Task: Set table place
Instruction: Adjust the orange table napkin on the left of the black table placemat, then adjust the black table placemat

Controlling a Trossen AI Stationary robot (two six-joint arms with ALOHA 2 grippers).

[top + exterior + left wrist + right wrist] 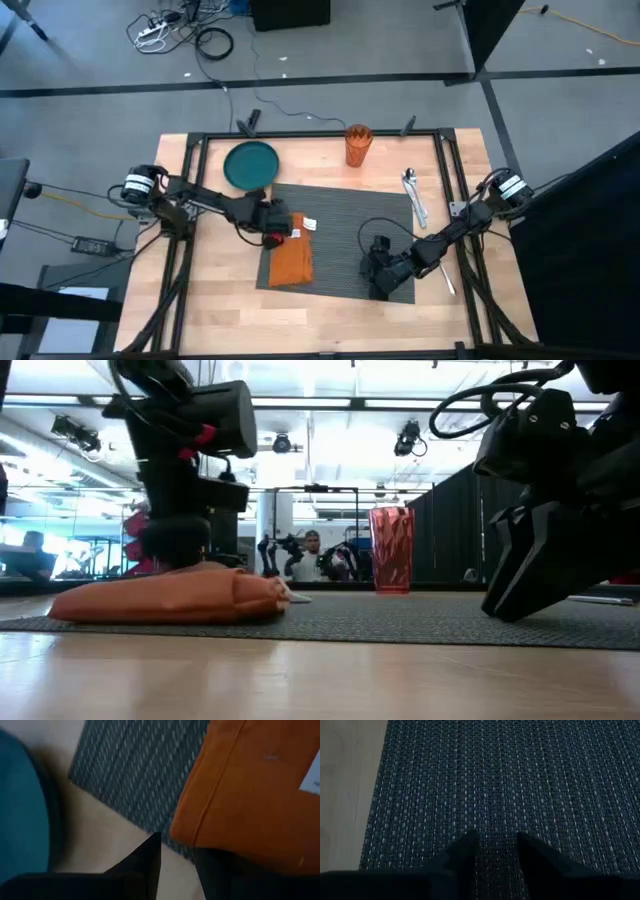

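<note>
Both my claws low over the placemat (pixel 345 225), mid-table (pixel 215 310).
Overhead and left wrist show the teal plate (pixel 250 165) off the mat's far left corner; the mat's long axis runs left-right. My left claw (pixel 175 862), narrowly parted, sits at the orange napkin (pixel 250 795) edge. My right claw (pixel 497 852), narrow gap, holds nothing, tips at the weave.

The table (pixel 210 300) bears the placemat (pixel 350 215), teal plate (pixel 250 165), orange cup (pixel 357 146), cutlery (pixel 414 197).
</note>
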